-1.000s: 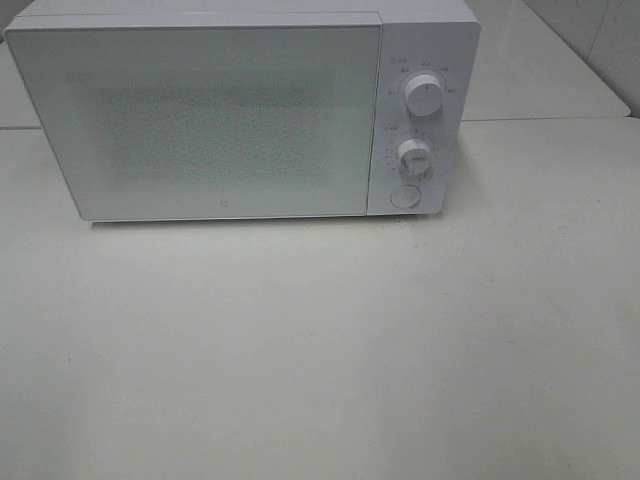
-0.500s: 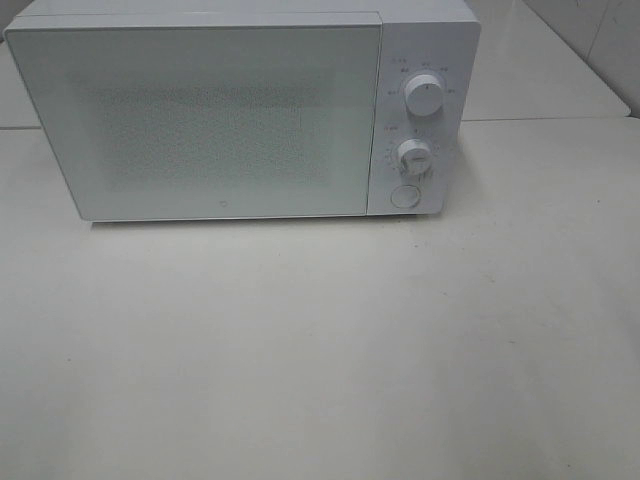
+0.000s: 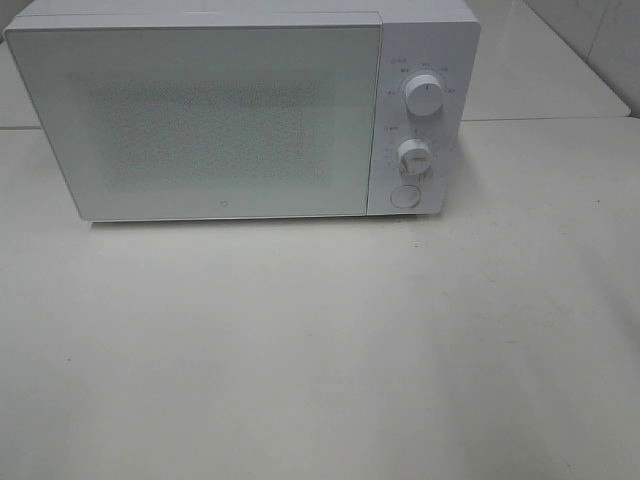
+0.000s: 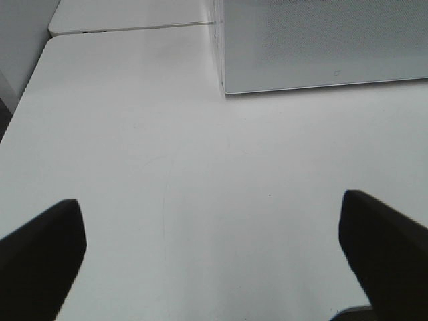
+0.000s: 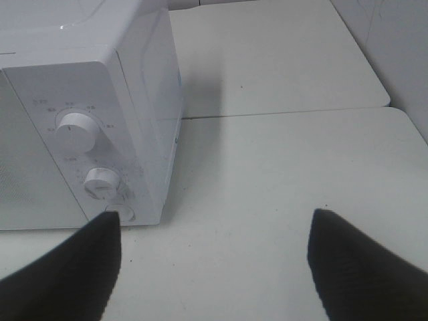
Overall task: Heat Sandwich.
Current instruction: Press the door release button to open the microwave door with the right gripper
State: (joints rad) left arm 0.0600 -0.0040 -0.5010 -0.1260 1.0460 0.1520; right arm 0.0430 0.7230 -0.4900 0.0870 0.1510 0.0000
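Exterior high: one microwave (image 3: pixel 220 115), door shut, at 12 o'clock on table (image 3: pixel 320 350); two knobs (image 3: pixel 424 97), one button (image 3: pixel 404 195).
Left wrist: left gripper (image 4: pixel 208 197) jaws apart, empty, above table.
Right wrist: right gripper (image 5: pixel 215 212) jaws apart, empty, near knobs.
Sandwich: place, heading, long axis cannot tell.

Open tabletop (image 3: pixel 320 350) in front of closed microwave (image 3: pixel 200 120)

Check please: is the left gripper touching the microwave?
Apart. The left wrist view shows bare table between the open left gripper and the microwave.
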